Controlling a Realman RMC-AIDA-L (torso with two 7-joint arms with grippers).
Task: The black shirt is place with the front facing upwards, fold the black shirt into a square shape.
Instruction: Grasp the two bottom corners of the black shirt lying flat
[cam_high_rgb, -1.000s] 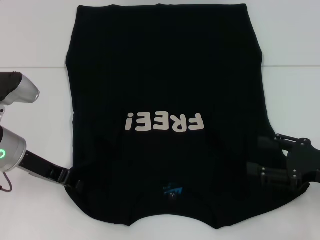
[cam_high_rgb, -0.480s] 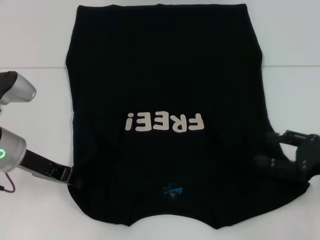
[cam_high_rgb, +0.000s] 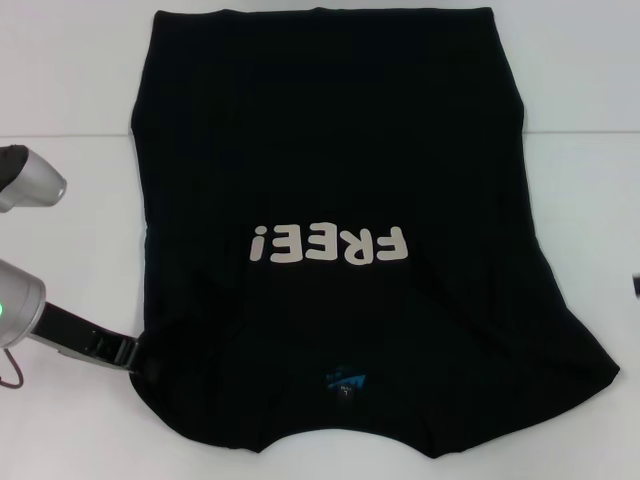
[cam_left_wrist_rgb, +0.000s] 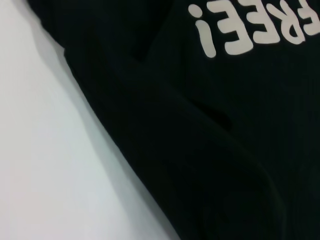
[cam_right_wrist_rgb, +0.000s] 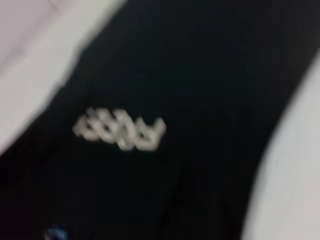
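The black shirt (cam_high_rgb: 330, 150) lies flat on the white table (cam_high_rgb: 60, 90), front up. Its cream letters "FREE!" (cam_high_rgb: 330, 243) read upside down from the head view, and the blue neck label (cam_high_rgb: 345, 380) is near the front edge. The sleeve on the right sticks out, so the right side flares out near the front. My left gripper (cam_high_rgb: 138, 354) rests at the shirt's near left edge, dark against the cloth. The left wrist view shows that edge of the shirt (cam_left_wrist_rgb: 210, 125) and part of the letters (cam_left_wrist_rgb: 250, 30). The right wrist view looks down on the shirt (cam_right_wrist_rgb: 190, 75) from above. My right gripper is out of view.
Bare white table surrounds the shirt on the left (cam_high_rgb: 70, 250) and on the right (cam_high_rgb: 590, 200). The left arm's silver links (cam_high_rgb: 20, 180) sit at the left border. The shirt's hem reaches the far edge of the head view.
The right arm has pulled away to the right, off the shirt's near right corner and out of the head view. The left arm has barely moved.
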